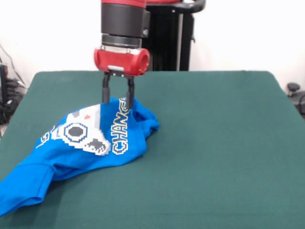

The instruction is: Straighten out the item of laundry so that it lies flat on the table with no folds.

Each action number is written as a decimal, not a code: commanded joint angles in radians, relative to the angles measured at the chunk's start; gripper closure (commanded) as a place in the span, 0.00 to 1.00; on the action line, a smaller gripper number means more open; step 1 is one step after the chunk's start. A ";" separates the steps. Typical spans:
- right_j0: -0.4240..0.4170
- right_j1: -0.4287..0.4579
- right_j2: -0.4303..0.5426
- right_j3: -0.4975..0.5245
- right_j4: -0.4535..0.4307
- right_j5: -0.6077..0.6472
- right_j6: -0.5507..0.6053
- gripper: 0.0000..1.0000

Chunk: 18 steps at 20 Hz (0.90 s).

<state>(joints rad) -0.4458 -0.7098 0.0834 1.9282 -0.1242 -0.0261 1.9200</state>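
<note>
1. One T-shirt [90, 143], bright blue, sits on the green table [214, 143], bunched and creased, not flat.
2. Gripper [117, 101] comes down from 12 o'clock, red housing above two dark fingers [105, 90].
3. Fingertips are above the shirt; jaws are open, with a wide gap showing between the fingers.
4. From the gripper the shirt spreads toward 7 to 8 o'clock, lying crumpled on the table.
5. White controller print [81, 133] faces the camera at about 8 o'clock of the gripper; yellow-white lettering [121, 126] runs almost straight down from the fingertips toward 6 o'clock.
6. A small bunched flap sits at 4 o'clock of the gripper.
7. Lowest part of the shirt reaches the picture's 8 o'clock edge, lying on the felt.
8. Shirt occupies the left half of the table; right half is bare felt.
</note>
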 commanded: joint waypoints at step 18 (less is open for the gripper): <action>0.244 0.165 -0.175 -0.106 0.083 -0.192 0.152 0.00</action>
<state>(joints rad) -0.2894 -0.6337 -0.0194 1.8899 -0.1119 -0.1582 1.9200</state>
